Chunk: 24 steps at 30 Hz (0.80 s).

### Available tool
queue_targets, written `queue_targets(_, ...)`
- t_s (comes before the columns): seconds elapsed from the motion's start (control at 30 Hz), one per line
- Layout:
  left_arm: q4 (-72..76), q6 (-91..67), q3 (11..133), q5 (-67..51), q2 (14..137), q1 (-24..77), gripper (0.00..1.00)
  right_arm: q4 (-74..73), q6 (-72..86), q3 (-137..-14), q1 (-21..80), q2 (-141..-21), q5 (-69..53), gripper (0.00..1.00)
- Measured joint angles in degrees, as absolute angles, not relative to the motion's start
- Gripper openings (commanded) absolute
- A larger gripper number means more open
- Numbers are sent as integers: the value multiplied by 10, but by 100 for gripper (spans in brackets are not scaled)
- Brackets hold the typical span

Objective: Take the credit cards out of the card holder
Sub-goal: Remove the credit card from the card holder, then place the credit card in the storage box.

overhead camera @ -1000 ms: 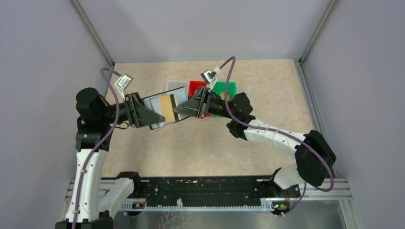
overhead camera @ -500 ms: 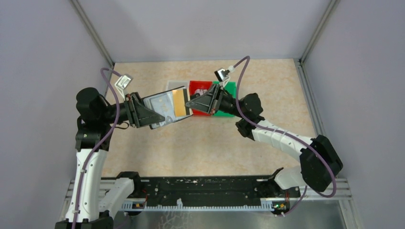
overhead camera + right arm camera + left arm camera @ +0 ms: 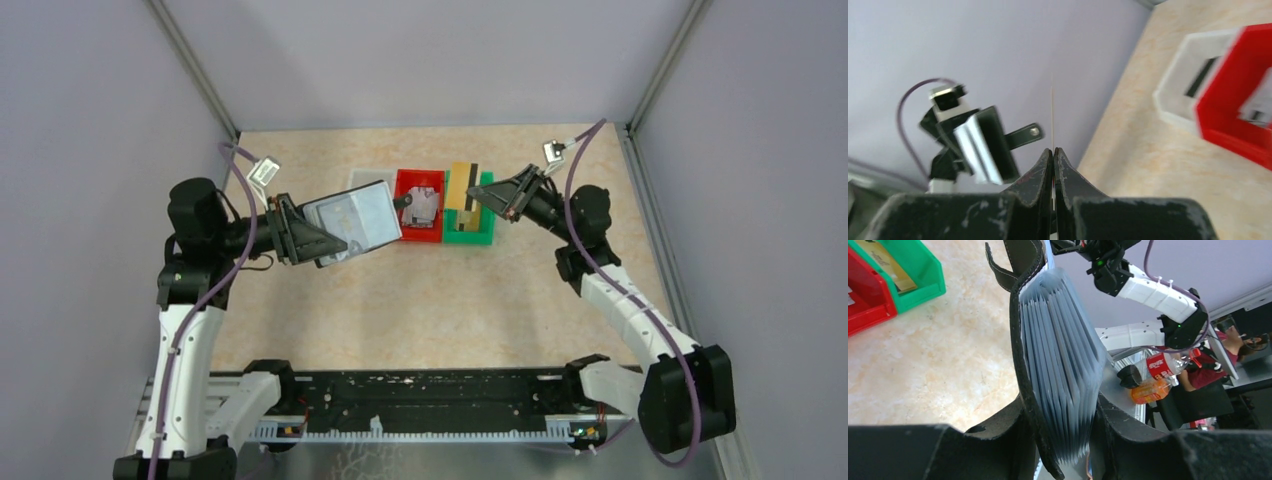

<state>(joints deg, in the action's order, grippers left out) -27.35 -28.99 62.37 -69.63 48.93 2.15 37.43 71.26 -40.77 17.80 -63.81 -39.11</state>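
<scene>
At the right gripper (image 3: 479,196): fingers pinched tight on a gold credit card (image 3: 461,186), black stripe down it, card poking out ahead of the fingertips, only a thin edge-on line in the wrist view. Directly under that card, green bin (image 3: 485,236); card held high above it, not touching. One bin further out from the right gripper, red bin (image 3: 404,181) with several silvery grey cards (image 3: 426,207) lying inside. Past that, white bin (image 3: 364,177), mostly hidden behind the card holder (image 3: 352,220). At the left gripper (image 3: 318,240): jaws part-way apart, grasping the card holder by its near end, held up off the table (image 3: 450,300), open face up. Out from the fingers, fanned clear sleeves (image 3: 1060,355) between black covers, strap tab (image 3: 997,269) at the far end. Well apart from the right gripper, red bin between the two.
</scene>
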Motion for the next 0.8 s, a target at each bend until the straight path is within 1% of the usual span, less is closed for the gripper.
queue_targets(0.13, -297, -260, 636, -684, 490, 22, 0, 215, 603, -434, 145, -636, -348, 0)
queue_targets(0.2, -302, -247, 642, -680, 490, 22, 0, 145, 554, -467, 145, -661, -321, 0)
queue_targets(0.3, -310, -237, 649, -676, 490, 22, 0, 83, 499, -513, 145, -720, -284, 0)
queue_targets(0.5, -319, -230, 652, -675, 490, 22, 0, 12, 433, -561, 153, -837, -220, 0)
queue_targets(0.8, -317, -233, 656, -676, 486, 22, 0, -55, 390, -664, 194, -991, -145, 0)
